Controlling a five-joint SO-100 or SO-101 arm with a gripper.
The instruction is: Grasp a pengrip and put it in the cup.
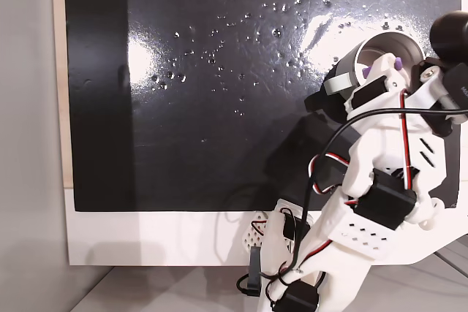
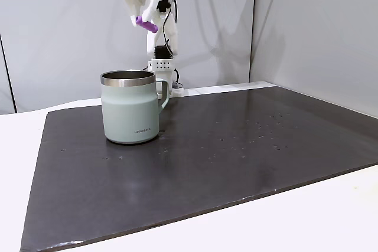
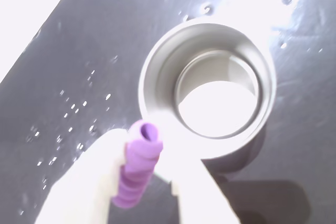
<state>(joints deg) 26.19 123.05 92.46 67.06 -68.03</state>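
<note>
Fingers hide the pengrip's lower sides above the cup.

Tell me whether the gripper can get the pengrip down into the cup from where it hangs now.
Probably yes. The gripper holds the pengrip high above the cup, whose mouth is open and looks empty in the wrist view; nothing sits between them.

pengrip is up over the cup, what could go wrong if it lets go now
1. In the wrist view the pengrip sits over the near rim of the cup, not the centre, so it may clip the rim and bounce onto the mat.
2. In a fixed view the gripper holds it high above the cup, so a long drop could drift.
3. It sits tilted between the fingers, so soft rubber may cling and fall crooked.
</note>
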